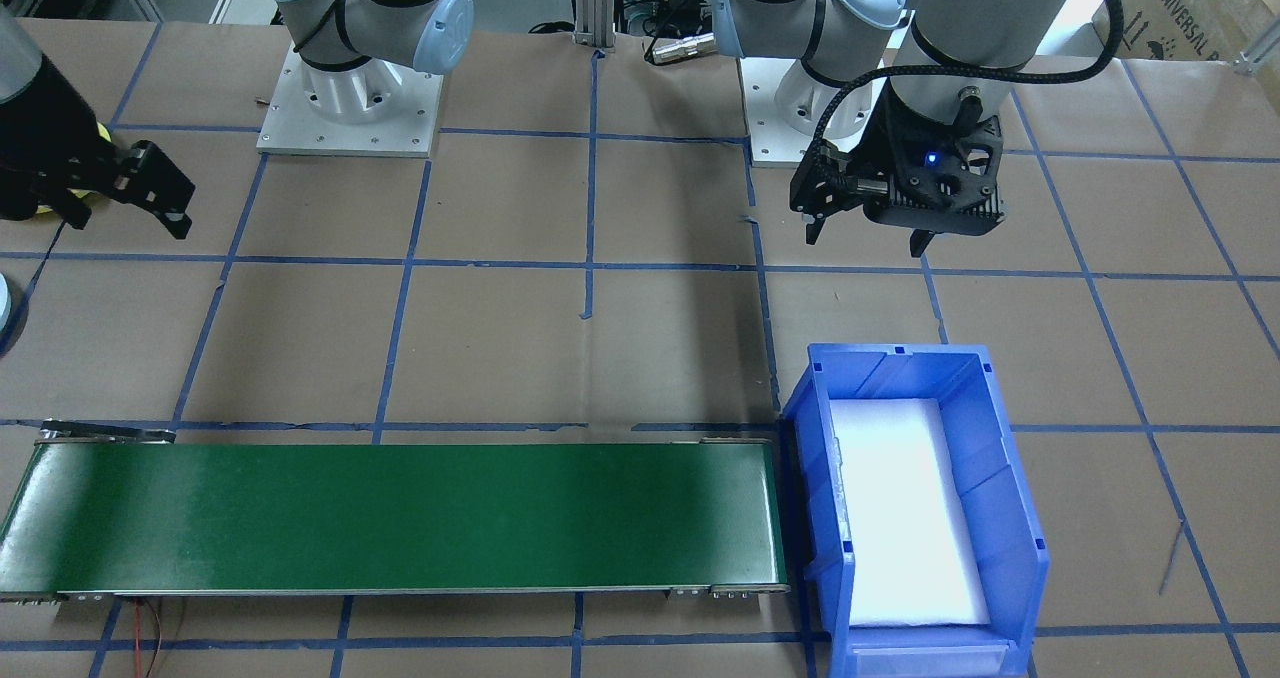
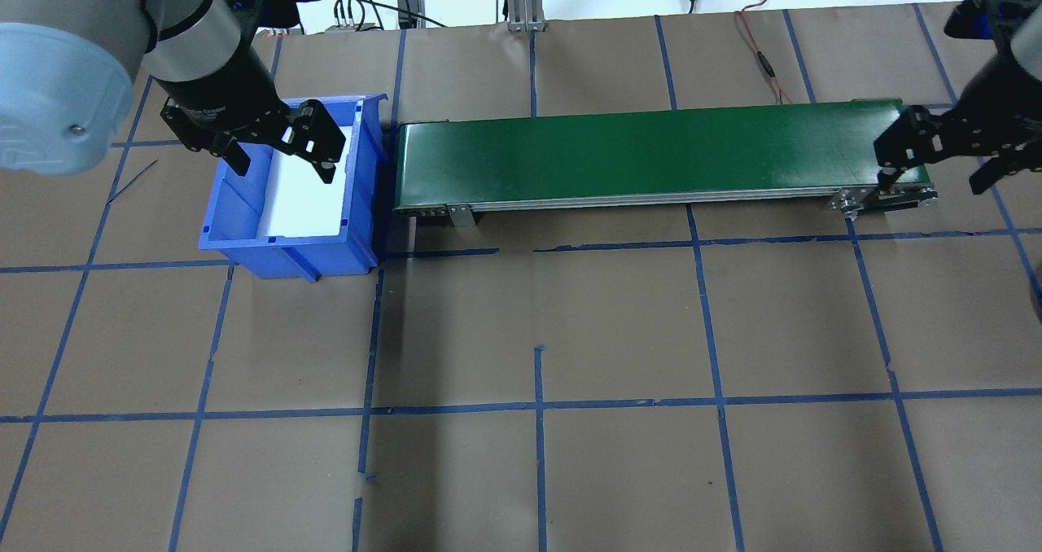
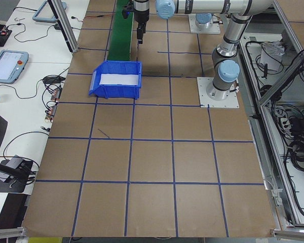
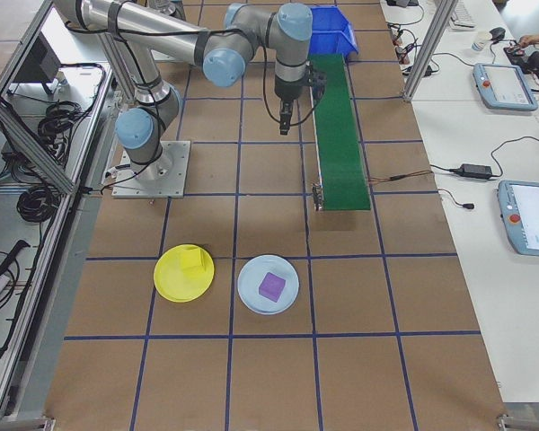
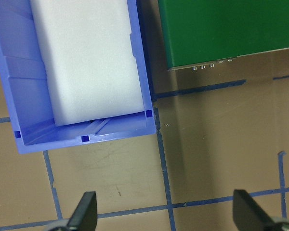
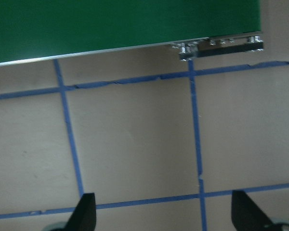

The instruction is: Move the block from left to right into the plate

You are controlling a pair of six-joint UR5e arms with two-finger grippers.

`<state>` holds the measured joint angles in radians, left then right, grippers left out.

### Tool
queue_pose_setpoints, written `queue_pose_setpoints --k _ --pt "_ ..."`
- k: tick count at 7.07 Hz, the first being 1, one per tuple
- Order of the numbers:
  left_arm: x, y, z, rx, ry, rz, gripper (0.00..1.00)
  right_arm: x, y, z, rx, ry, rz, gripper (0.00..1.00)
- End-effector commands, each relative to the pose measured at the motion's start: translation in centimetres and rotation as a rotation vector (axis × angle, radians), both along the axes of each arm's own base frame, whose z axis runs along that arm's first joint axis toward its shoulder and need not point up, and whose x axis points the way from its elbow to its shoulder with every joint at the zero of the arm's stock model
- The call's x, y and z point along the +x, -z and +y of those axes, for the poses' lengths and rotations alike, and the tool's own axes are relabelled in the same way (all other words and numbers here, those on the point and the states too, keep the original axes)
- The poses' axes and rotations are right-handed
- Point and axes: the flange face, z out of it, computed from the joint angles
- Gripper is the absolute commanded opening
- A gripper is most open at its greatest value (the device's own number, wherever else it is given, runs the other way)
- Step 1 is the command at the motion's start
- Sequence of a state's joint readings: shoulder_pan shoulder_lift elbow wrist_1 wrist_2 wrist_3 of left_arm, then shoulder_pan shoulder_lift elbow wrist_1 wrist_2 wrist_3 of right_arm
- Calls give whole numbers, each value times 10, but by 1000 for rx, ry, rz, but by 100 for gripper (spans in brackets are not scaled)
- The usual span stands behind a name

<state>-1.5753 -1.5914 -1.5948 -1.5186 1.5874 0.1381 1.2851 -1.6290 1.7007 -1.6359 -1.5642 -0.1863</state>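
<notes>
The yellow plate (image 4: 181,277) lies on the table well beyond the conveyor's end, seen whole only in the exterior right view. A yellow block (image 4: 194,261) rests on it. My left gripper (image 2: 281,151) hangs open and empty above the table near the blue bin (image 2: 244,243), whose near rim (image 5: 82,139) shows in the left wrist view. My right gripper (image 2: 934,171) is open and empty beside the far end of the green conveyor (image 2: 651,153). In the front-facing view the left gripper (image 1: 866,236) is behind the bin and the right gripper (image 1: 128,216) is at the left edge.
White foam (image 1: 900,508) lines the blue bin (image 1: 1015,518); no block shows in it or on the belt (image 1: 400,513). A pale blue plate (image 4: 251,292) with a purple block (image 4: 271,285) sits next to the yellow plate. Blue tape lines grid the brown table.
</notes>
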Motion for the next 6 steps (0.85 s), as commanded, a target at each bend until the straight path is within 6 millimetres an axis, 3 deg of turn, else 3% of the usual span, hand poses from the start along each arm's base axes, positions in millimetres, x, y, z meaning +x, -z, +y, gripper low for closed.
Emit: queue_pose_setpoints --k 1,2,6 --pt "0 -1 0 -2 0 0 100 113 -51 1 -1 8 -10 100" --pt "0 0 0 0 0 0 100 142 -65 11 12 -30 -1 100" --pt "0 0 0 0 0 0 100 147 -61 13 57 -36 -1 100"
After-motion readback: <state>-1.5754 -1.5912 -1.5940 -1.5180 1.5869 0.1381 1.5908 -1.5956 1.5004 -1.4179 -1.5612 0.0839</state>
